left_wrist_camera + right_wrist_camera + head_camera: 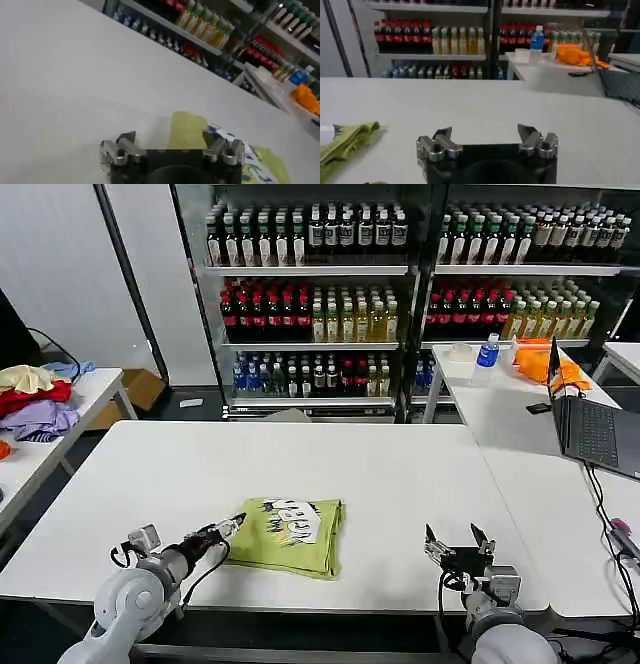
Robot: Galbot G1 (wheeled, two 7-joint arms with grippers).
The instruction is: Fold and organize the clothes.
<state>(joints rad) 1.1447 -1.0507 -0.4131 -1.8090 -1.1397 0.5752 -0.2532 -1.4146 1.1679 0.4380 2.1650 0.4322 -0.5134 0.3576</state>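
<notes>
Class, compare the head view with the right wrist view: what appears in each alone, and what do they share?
Head view alone: the left gripper at the folded T-shirt's left edge, the printed graphic, the pile of garments on the side table.

Right wrist view alone: a close look at the right gripper, jaws open above bare table.

Shared: the T-shirt, white table, drink shelves, blue bottle, orange cloth.
</notes>
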